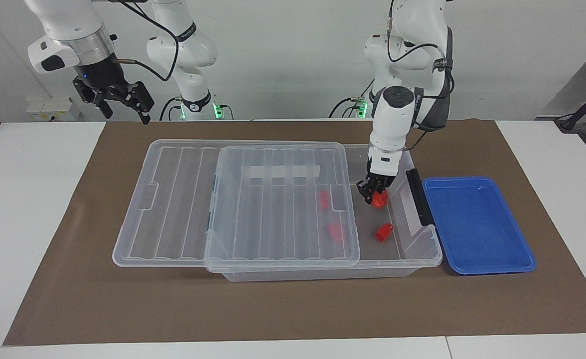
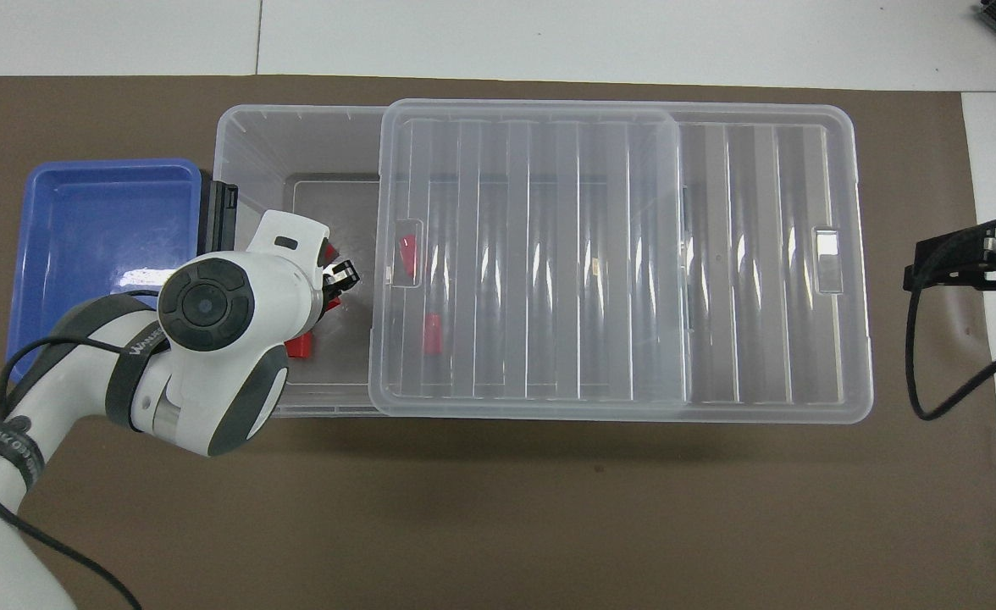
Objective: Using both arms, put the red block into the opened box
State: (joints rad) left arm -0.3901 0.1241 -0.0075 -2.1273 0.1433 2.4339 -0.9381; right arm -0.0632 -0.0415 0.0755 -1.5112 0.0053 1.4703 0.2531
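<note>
I am looking across a desk (image 1: pixel 39 209) covered by a brown mat (image 1: pixel 293 309). The clear box (image 1: pixel 425 249) is sitting in the middle, its ribbed lid (image 1: pixel 273 209) slid toward the right arm's end, leaving the end nearest the blue tray (image 1: pixel 477 227) uncovered. My left gripper (image 1: pixel 376 193) is reaching down into that uncovered end, its fingers clamped on a red block (image 1: pixel 380 199) low inside the box. Another block (image 1: pixel 383 232) is lying on the box floor, farther from the robots. Two more blocks (image 1: pixel 325 199) are showing through the lid. My right gripper (image 1: pixel 123 102) is waiting high over the desk near the mat's corner, its fingers apart and holding nothing.
</note>
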